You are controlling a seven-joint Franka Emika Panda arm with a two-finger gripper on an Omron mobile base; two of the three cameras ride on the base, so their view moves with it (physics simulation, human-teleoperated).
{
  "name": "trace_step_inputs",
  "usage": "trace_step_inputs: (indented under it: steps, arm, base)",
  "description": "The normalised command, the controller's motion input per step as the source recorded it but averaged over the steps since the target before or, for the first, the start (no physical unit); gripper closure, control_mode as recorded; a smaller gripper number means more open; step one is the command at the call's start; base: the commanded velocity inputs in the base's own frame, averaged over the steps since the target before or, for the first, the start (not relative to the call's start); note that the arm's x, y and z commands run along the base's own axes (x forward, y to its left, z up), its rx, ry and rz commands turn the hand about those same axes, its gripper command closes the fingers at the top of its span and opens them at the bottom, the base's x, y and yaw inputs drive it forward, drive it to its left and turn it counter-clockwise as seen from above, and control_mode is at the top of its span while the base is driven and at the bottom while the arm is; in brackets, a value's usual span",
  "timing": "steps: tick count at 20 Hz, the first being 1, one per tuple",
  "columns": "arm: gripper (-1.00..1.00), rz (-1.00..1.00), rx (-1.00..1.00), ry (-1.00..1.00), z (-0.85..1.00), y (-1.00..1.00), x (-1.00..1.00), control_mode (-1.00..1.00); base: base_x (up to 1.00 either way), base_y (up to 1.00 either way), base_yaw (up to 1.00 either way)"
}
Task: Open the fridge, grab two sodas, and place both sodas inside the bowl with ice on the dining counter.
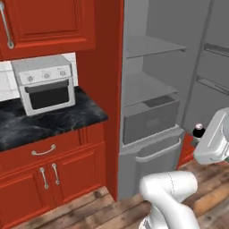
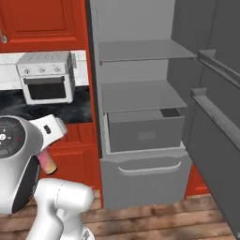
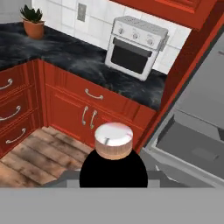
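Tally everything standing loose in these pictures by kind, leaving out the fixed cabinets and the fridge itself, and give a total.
Soda bottles: 1, the soda bottle in the gripper
Toaster ovens: 1, the white toaster oven on the black counter
Potted plants: 1, the potted plant at the counter's far corner
Total: 3

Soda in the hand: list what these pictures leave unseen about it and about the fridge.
- Soda: in the right base view the arm covers all but its pink-orange end; in the left base view the wrist hides everything below the dark top of its body.
- Finger contact: in the hand view the bottle's body blocks it.
- Fridge door: cut off by the right edge in both base views.
- Drawer contents: hidden by its front.
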Motion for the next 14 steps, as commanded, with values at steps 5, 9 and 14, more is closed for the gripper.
trace_step_inputs:
  steps: [5,9,14]
  arm:
    - [1.0,0.0,0.0,0.0,0.0,0.0,0.0,1.0]
    - [1.0,0.0,0.0,0.0,0.0,0.0,0.0,1.0]
    - [1.0,0.0,0.0,0.0,0.0,0.0,0.0,1.0]
  base:
    - [-0.41,0.11,-0.67]
    - [-0.11,0.0,-0.68]
    - [-0.06,0.0,-0.7]
